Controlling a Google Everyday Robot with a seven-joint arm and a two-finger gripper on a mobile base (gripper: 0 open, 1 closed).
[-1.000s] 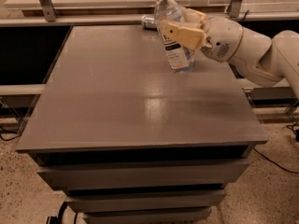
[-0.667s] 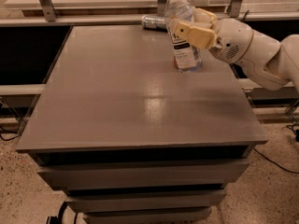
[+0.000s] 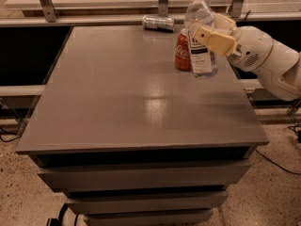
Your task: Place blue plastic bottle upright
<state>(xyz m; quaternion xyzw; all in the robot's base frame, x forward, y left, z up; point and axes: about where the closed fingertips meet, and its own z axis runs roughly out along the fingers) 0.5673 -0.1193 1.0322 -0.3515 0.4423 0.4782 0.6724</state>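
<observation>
**Blue plastic bottle (image 3: pixel 203 60) held upright at upper right: carrying step**

The blue plastic bottle stands vertical, white cap up, in the upper right of the frame. Its base is over the grey table (image 3: pixel 117 107); contact cannot be told. The gripper (image 3: pixel 205 28), reaching in from the right edge, is clamped on the bottle's middle, with 1 finger crossing the label in front and the other behind. A red Coca-Cola can (image 3: pixel 181 51) stands just beside the bottle, to its left and partly behind it. A silver can (image 3: pixel 158 22) lies on its side at upper centre.

Judged step: carrying the bottle rightward, not yet lowering it. The next move calls for seating the base flat, parting the 2 fingers evenly, and backing away rightward without nudging the bottle or the red can.
</observation>
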